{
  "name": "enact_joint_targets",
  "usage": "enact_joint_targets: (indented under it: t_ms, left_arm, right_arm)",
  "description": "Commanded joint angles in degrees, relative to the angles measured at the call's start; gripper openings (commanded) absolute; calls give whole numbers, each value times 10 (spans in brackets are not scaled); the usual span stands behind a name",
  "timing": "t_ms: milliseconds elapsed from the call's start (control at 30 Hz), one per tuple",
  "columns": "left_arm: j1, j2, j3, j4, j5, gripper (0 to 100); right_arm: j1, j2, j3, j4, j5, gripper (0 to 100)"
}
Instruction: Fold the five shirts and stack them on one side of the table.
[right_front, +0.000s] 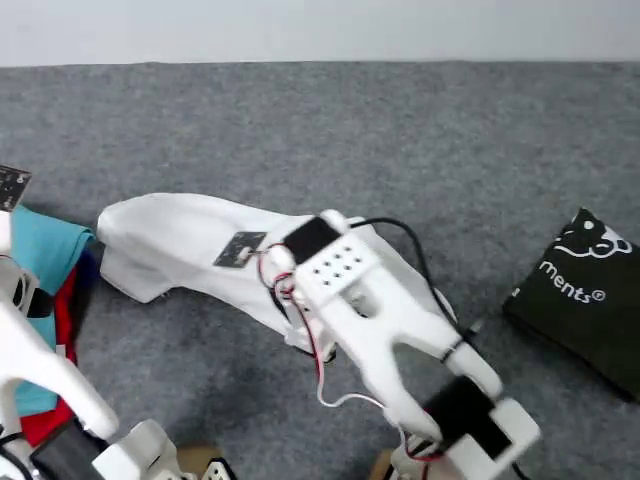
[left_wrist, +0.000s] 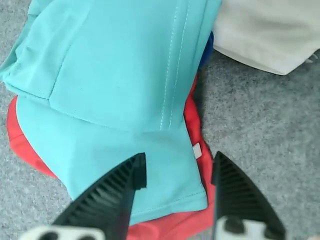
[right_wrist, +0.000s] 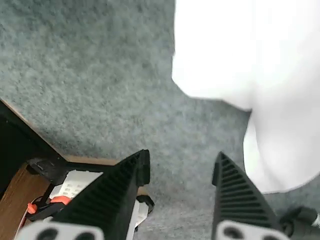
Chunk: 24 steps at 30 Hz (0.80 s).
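**High view.** Right arm (right_front: 370, 300) sits closest to the lens. It is white moulded plastic with a perforated plate and red and black wiring, and it slants up from the near edge over the white shirt (right_front: 180, 240). The white shirt is soft, smooth knit, lying crumpled in a long lump mid-table, unfolded. 1 small black speckled square (right_front: 240, 249) on the right arm hangs over it. Left arm (right_front: 40, 370) is at the near left corner beside a stack at the left edge. The stack has the teal shirt (right_front: 45, 250) on top, the red shirt (right_front: 62, 310) beneath, and a sliver of blue cloth (right_front: 90, 263) at its right side. The black shirt (right_front: 580, 290), folded flat with white print, lies alone at the right edge, well apart from the stack. The table cover (right_front: 300, 120) is grey with a felt-like nap. A plain pale wall (right_front: 300, 30) runs behind.

**Left wrist view.** The left gripper (left_wrist: 178, 162) has 2 black, ribbed, pointed fingers. They are spread wide with nothing between them, above the teal shirt. The teal cloth is smooth, with double-stitched seams and a folded hem. Red edges show round it, and the white shirt lies just beside the stack.

**Right wrist view.** The right gripper (right_wrist: 182, 160) has the same ribbed black fingers, parted wide and holding nothing. It is over bare grey cover, beside the rounded edge of the white shirt. A wooden table edge (right_wrist: 12, 205) shows past the cover.
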<state>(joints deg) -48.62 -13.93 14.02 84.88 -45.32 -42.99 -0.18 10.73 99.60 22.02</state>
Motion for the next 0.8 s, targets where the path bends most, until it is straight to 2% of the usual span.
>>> enact_joint_targets:
  t_ms: [0,233,767]
  left_arm:
    - [-13,-26,-17,10,6,217]
    - [-34,-26,-17,9,6,217]
    - [-34,-26,-17,10,6,217]
  right_arm:
    - [-15,41,-39,-23,7,228]
    - [-36,96,-39,-78,7,228]
    - [-28,218,-39,-182,7,226]
